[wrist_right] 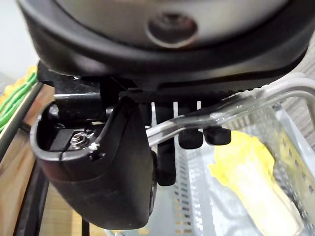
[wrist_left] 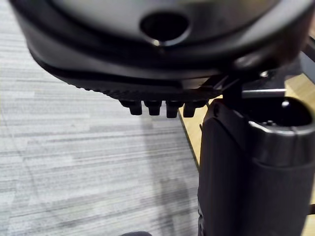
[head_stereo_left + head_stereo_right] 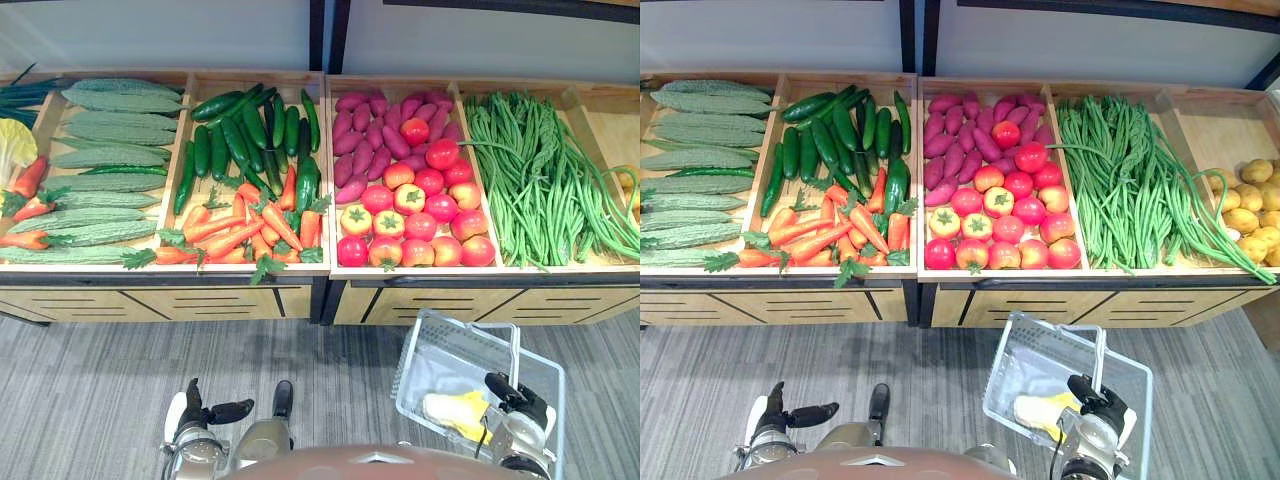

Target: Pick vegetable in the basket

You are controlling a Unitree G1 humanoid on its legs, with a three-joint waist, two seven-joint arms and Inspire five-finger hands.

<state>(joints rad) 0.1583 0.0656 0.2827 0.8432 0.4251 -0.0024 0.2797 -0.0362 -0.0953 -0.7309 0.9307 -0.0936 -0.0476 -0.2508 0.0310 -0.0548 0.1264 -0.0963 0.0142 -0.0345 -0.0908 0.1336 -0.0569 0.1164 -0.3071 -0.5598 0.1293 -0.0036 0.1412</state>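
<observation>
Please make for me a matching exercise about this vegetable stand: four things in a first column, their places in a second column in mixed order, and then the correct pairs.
Things
1. carrots
2. tomatoes
3. green beans
4. yellow leafy vegetable

Places
A. inside the white basket
B. in the crate just right of the tomatoes
C. at the front of the crate, before the cucumbers
D. in the same crate as the purple sweet potatoes

Pairs: 1-C, 2-D, 3-B, 4-A
</observation>
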